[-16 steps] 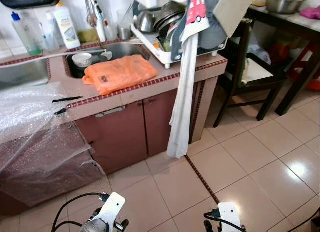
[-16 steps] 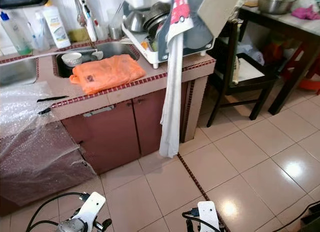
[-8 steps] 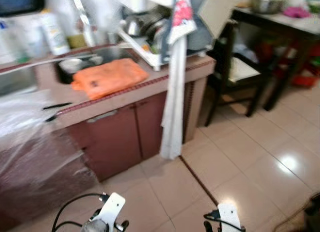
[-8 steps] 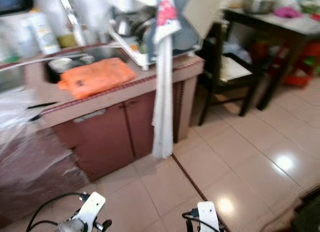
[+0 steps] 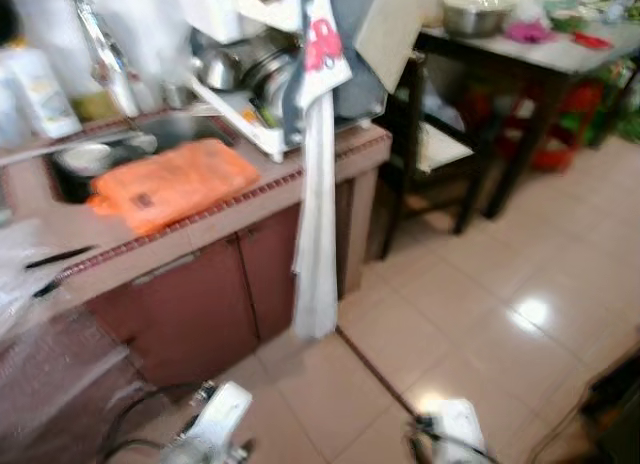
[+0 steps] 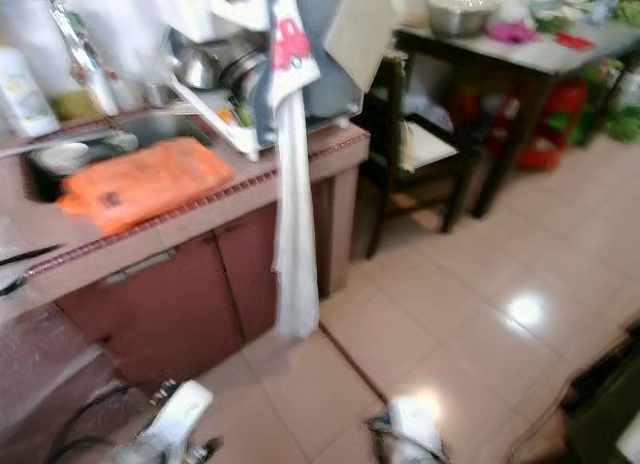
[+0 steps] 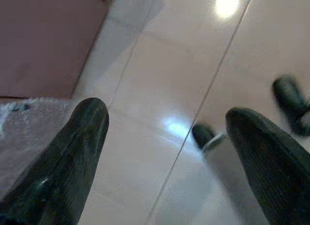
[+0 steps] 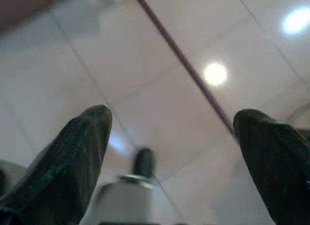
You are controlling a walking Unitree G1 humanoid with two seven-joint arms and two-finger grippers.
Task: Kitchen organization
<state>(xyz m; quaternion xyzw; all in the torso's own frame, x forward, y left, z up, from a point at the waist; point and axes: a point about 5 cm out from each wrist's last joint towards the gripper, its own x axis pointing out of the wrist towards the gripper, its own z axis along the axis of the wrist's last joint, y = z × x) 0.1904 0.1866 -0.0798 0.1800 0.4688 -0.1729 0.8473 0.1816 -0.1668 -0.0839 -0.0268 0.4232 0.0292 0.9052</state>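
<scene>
Tiled kitchen, blurred. Worktop (image 5: 250, 199): orange bag (image 5: 165, 181) beside sink, dish rack (image 5: 262, 89) draining at edge, towel (image 5: 316, 184) hung to dry. Left claw (image 7: 164, 133), right claw (image 8: 172, 137): wide, empty, low over floor, likely idle in transit.

White wrist housings with looping black cables are seen; each gripper (image 7: 167, 137) (image 8: 172, 137) is fitted with two black, rounded, textured fingers.

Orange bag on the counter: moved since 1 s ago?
No. The orange bag lies before the sink, left of the dish rack, as before; the camera panned.
</scene>
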